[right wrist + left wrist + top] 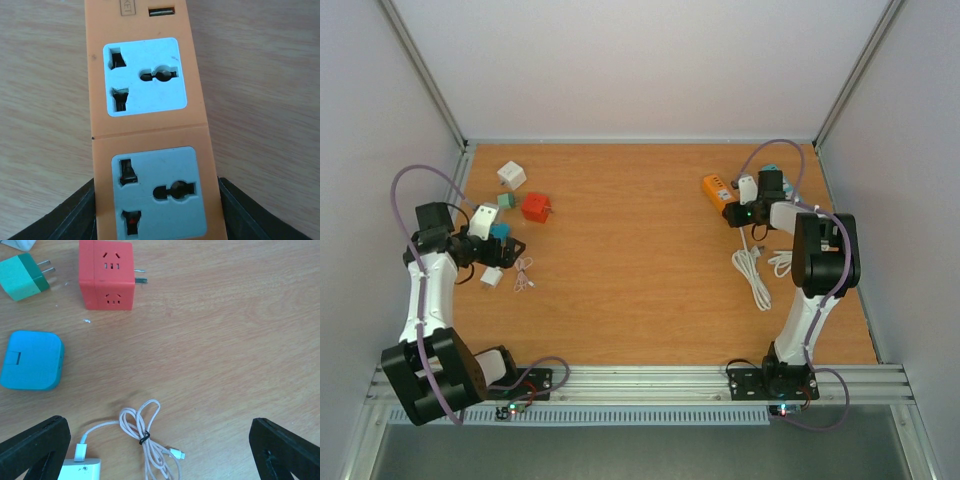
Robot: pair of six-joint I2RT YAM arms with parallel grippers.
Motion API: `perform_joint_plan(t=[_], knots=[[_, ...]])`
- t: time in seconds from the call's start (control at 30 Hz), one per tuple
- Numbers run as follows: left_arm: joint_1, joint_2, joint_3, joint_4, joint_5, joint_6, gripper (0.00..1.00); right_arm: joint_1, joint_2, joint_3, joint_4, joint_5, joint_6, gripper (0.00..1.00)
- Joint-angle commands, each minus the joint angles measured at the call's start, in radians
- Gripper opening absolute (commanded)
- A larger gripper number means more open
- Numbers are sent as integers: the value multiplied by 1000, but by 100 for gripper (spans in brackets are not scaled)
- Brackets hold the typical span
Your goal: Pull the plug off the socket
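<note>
The socket is an orange power strip point(150, 130) with pale blue outlets, lying at the back right of the table point(717, 190). My right gripper point(157, 212) point(735, 212) is opening around its near end, one black finger point(60, 220) at each long side. Both outlets in the right wrist view are empty, and the plug is hidden from that view. My left gripper point(160, 450) point(498, 248) hangs open over the left side of the table, nothing between its fingers but a coiled white cable point(150, 440) on the wood below.
On the left lie a red cube socket point(106, 274), a green adapter point(22, 275), a blue block point(31, 360), a white charger point(80, 470) and a white cube point(511, 176). White cords point(752, 268) lie near the right arm. Walls enclose the table.
</note>
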Motion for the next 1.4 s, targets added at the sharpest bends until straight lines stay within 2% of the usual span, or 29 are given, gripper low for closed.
perform_joint_plan(t=[0.0,0.17,0.3,0.47,0.67,0.87,1.13,1.37], knots=[[-5,40,56,36,34,-49,100,-34,22,-6,-47,6,42,57],[-5,102,118,-5,55,-59,100,-39,-30,7,-64,-19,65,72],[-6,129,163,-16,64,-66,100,-39,-82,45,-102,-56,89,88],[-3,172,268,-55,60,-84,100,-39,-134,128,-195,-122,121,98],[-3,221,435,-80,6,-144,100,-39,-208,222,-298,-258,184,99],[-5,186,450,-4,5,-213,100,-35,-304,248,-360,-412,270,99],[-15,64,301,64,50,-219,100,-19,-476,122,-342,-550,346,99],[-20,-45,118,130,32,-249,100,-6,-599,-46,-326,-578,322,98]])
